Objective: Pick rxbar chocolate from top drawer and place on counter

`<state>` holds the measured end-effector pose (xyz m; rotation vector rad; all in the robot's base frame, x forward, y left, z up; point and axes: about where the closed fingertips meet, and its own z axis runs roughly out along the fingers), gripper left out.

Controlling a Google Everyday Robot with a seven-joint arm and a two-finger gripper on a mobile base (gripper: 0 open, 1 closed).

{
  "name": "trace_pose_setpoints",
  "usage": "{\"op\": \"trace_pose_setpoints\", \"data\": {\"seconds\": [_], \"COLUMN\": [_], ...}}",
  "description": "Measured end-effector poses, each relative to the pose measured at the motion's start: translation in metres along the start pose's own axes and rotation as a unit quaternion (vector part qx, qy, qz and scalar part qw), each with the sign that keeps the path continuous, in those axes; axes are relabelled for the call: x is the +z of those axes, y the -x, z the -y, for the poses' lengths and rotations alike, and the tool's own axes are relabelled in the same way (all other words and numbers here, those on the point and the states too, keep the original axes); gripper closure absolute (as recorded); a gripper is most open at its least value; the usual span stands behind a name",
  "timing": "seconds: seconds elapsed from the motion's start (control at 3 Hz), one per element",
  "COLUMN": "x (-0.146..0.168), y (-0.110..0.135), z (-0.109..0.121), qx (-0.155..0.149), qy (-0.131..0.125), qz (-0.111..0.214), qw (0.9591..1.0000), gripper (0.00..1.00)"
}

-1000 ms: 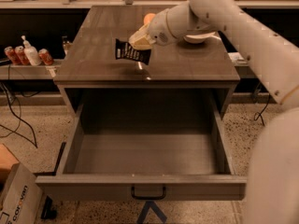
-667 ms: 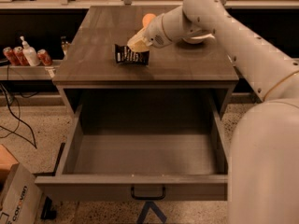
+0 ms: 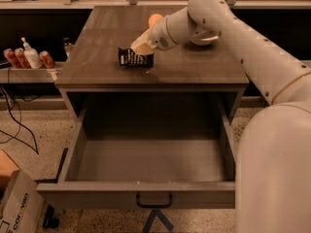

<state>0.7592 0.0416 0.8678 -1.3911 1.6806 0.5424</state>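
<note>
Speckled floor (image 3: 34,125) lies all round. Nearest me the top drawer (image 3: 146,191) stands pulled out with nothing showing inside it, well below the jaws and on my side of them. Above it is the counter (image 3: 194,67), and the rxbar chocolate (image 3: 136,60) stands there on its long edge, directly under the jaws, its lower edge touching the top. The gripper (image 3: 140,51) reaches it from the right. The jaws are opening and no longer pinch the bar's upper edge, though the tan tips are hard to separate from the wrapper. As they open while it stands like this, I judge it may topple. A sideways drag on pulling away could sweep it toward the front edge and the open drawer. Just beyond the jaws sits an orange fruit (image 3: 154,18), which the wrist might set rolling.
</note>
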Motion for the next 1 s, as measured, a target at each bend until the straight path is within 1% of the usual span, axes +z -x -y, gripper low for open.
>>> {"op": "trace_pose_setpoints", "data": {"seconds": [0.67,1.0], "x": [0.0065,0.0091], "y": [0.0,0.0], "z": [-0.003,-0.0042], "qx": [0.0,0.0], "qy": [0.005,0.007], "qz": [0.0,0.0], "qw": [1.0,1.0], "gripper": [0.13,0.0]}}
